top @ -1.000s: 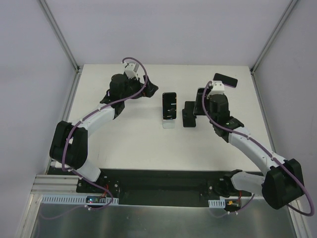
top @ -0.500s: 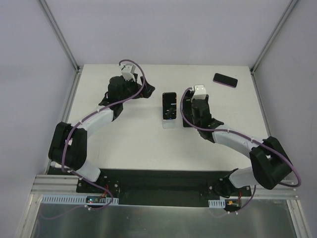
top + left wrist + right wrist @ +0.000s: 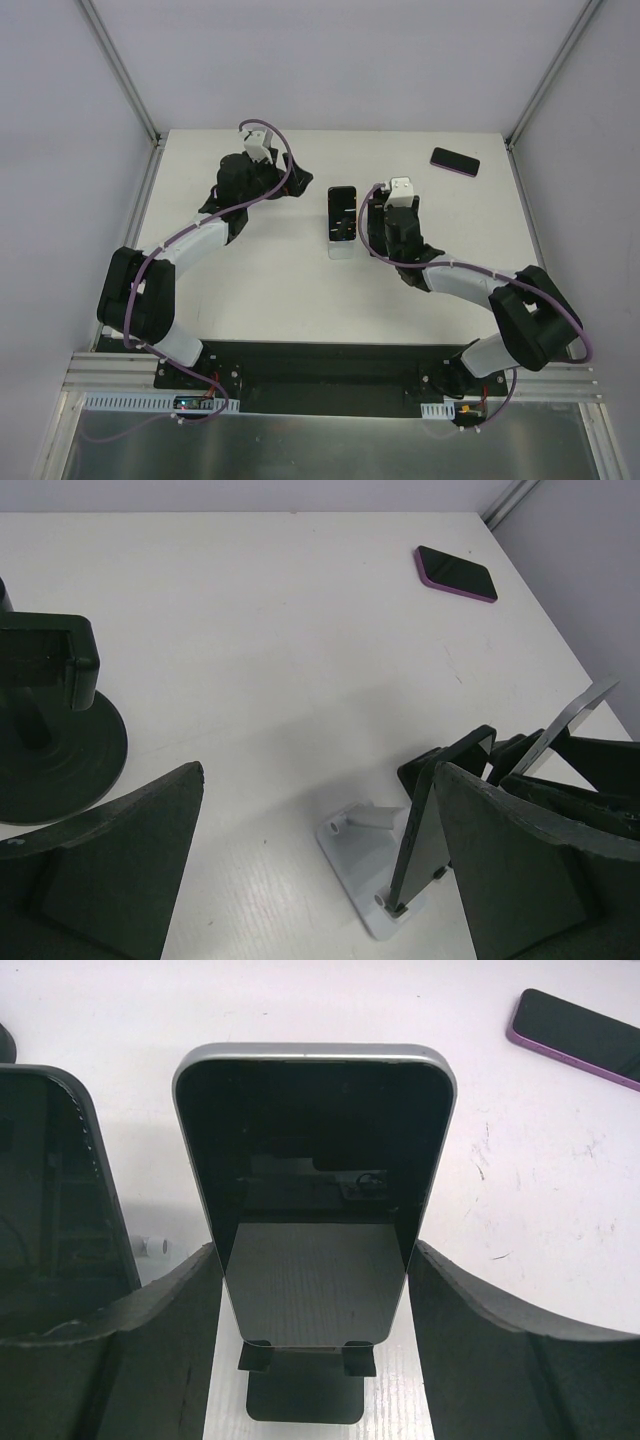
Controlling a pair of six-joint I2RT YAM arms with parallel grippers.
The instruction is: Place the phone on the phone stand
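The white desk (image 3: pixel 260 280) carries a white stand (image 3: pixel 341 250) near its middle. Just right of that stand sits a black stand (image 3: pixel 303 1392). Well off to its far right lies a purple phone (image 3: pixel 455 161), and to its left stands a round-based black holder (image 3: pixel 50 750).

I'm looking down on the whole bench (image 3: pixel 270 270) from the fixed camera above and behind the arm bases. The left wrist camera is peering low and slantwise across it toward the far right corner, while the right wrist camera is sitting close up against a propped phone (image 3: pixel 315 1200). All three views are sharing the purple phone (image 3: pixel 455 161).
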